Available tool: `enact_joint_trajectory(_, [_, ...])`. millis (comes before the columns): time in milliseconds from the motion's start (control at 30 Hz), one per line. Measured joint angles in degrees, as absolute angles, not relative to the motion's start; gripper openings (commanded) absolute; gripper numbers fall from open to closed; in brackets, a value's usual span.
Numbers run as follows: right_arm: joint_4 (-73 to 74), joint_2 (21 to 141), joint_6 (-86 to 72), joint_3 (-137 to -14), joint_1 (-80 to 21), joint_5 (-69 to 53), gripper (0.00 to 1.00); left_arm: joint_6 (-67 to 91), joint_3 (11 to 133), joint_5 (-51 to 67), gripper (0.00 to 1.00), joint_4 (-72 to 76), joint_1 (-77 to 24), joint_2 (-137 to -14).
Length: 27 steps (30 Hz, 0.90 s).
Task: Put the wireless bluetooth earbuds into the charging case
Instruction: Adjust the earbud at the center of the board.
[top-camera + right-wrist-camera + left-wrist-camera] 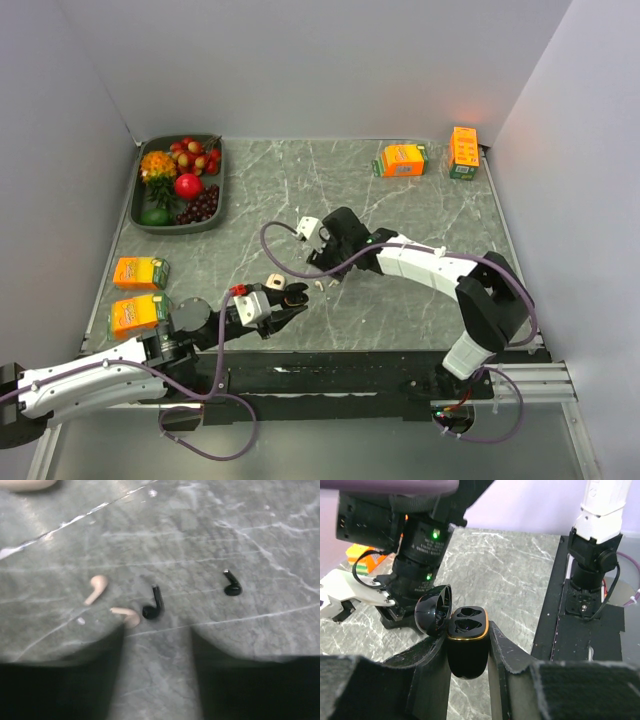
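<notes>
**mk:** Left jaws are clamped tight on the sides of the black charging case (466, 647). Its lid (434, 611) is flipped open and both wells look empty. Right jaws are parted with nothing between them, low over the surface (210, 530).

**rio:** And the buds?

**mk:** All four are loose on the surface, none in the case. A black earbud (154, 605) lies just ahead of the gap in the right jaws. A white earbud (127, 616) is right against it, by one fingertip. The second white earbud (96, 587) is just past that. The second black earbud (231, 586) sits apart, ahead of the other finger.

**rio:** That crowding's my worry. They're tiny glossy beans with little stems, so closing there could pinch black and white together or flick one away. Wrist view's blurry too, so it's hard to judge the stem angle for the wells.
</notes>
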<state>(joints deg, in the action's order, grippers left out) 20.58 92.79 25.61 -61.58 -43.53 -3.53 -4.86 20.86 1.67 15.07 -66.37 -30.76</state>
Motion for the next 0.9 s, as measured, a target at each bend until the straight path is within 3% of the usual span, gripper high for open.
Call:
enact_joint_trajectory(233, [13.7, 89.1, 22.0, -56.2, -43.2, 5.3, 1.00, -4.9, 20.9, 1.7, 0.01, 15.2, -66.7, -30.2])
enact_joint_trajectory(400, [14.7, 88.0, 10.3, -59.6, -41.6, 13.4, 0.99, -4.9, 20.9, 1.7, 0.01, 15.2, -66.7, -30.3])
enact_joint_trajectory(533, [15.4, 87.0, -5.1, -61.5, -37.7, 13.5, 0.90, -4.8, 20.9, 1.6, 0.01, 15.1, -66.7, -30.2])
enact_joint_trajectory(633, [15.9, 86.1, -13.2, -61.0, -34.3, 9.3, 0.71, -4.8, 20.9, 1.3, 0.01, 15.0, -66.8, -30.2])
enact_joint_trajectory(700, [15.8, 85.1, -16.7, -59.2, -32.6, 6.4, 0.51, -4.8, 20.9, 1.1, 0.01, 14.8, -66.8, -30.1])
enact_joint_trajectory(733, [16.0, 84.7, -17.6, -58.1, -32.4, 5.2, 0.36, -4.8, 20.9, 1.1, 0.01, 14.7, -66.8, -30.1])
enact_joint_trajectory(800, [16.8, 84.3, -19.1, -56.1, -33.0, 3.2, 0.21, -4.9, 20.9, 1.1, 0.01, 14.7, -66.8, -30.0])
enact_joint_trajectory(833, [17.2, 84.3, -19.8, -55.3, -33.6, 2.4, 0.05, -4.9, 20.9, 1.0, 0.01, 14.7, -66.9, -30.1])
enact_joint_trajectory(900, [17.7, 84.3, -20.3, -53.5, -34.6, 1.4, 0.00, -4.9, 20.9, 1.0, 0.01, 14.7, -66.9, -30.2])
